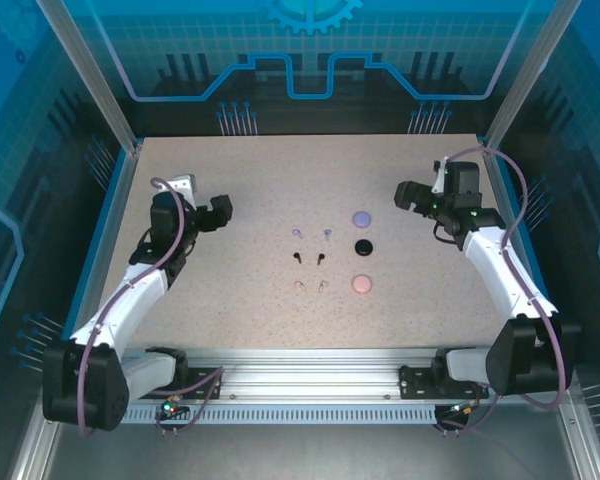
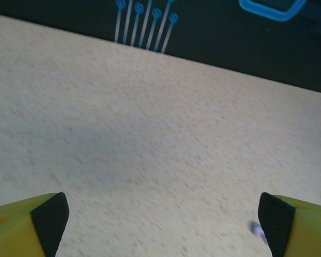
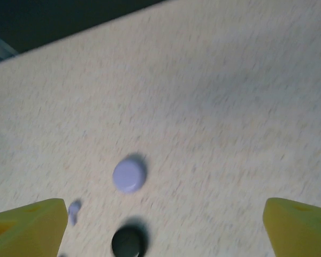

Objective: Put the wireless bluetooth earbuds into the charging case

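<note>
**Reader:** What sits closest to the lens?

**Describer:** In the left wrist view, the left end effector (image 2: 163,219). Its two yellow fingers (image 2: 10,230) with black pads sit in the bottom corners, spread wide. Nothing lies between them but speckled surface (image 2: 150,134) and a small lavender earbud beside the right-hand finger. The right end effector (image 3: 163,225) looks much the same in its own view, with yellow fingers far apart and nothing held.

**Reader:** Where are the earbuds?

**Describer:** Seen from above, they lie mid-surface between the two arms, in three rows of two. The lavender earbuds (image 1: 296,232) are farthest from the arm bases, the black earbuds (image 1: 294,258) are in the middle, and the pale pink earbuds (image 1: 300,286) are nearest. To the right of each row is a round case of matching colour: the lavender case (image 1: 361,217), the black case (image 1: 364,246) and the pink case (image 1: 361,284). Each pair is near its case but not touching it. The right end effector (image 1: 405,192) hangs near the lavender case, beyond it and to the right. The left end effector (image 1: 215,210) is well apart, off to the left.

**Reader:** How would an earbud handle?

**Describer:** This is my judgement. They are tiny, very light, hard and smooth, so one is likely to skid or flick away if pinched off-centre. The stem looks like the best hold, taken with a gentle pinch from above. I cannot tell whether the cases are open, since they read as flat discs.
</note>
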